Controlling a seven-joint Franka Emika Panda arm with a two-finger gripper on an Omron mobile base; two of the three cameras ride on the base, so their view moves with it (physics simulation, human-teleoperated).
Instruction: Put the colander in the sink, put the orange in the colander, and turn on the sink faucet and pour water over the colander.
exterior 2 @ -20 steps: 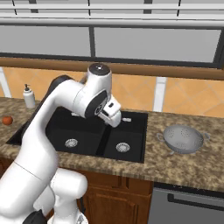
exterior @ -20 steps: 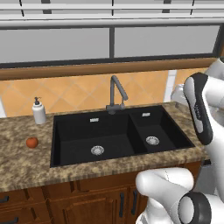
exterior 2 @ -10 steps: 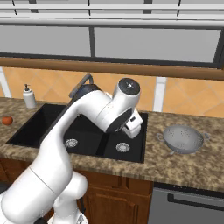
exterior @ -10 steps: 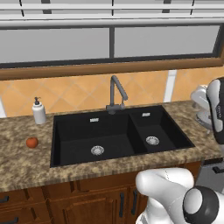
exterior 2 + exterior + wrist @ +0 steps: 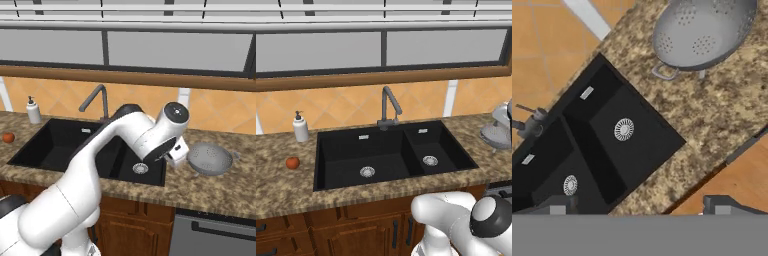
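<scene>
Counter (image 5: 220,192) holds colander (image 5: 210,159) — jaws apparently wide.

Both base views look forward and down from behind the arm at the bench (image 5: 286,190) and the sink (image 5: 391,157): the left one faces it squarely, the right one from farther right, with the colander (image 5: 210,159) at right of centre. The hand view looks steeply down, closer, sharing the sink's small basin and the colander at upper right.

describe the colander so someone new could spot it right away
Start at the black double-basin sink and follow the granite counter past its narrower basin. The colander sits there alone: a pale grey metal bowl dotted with holes, with small loop handles.
</scene>
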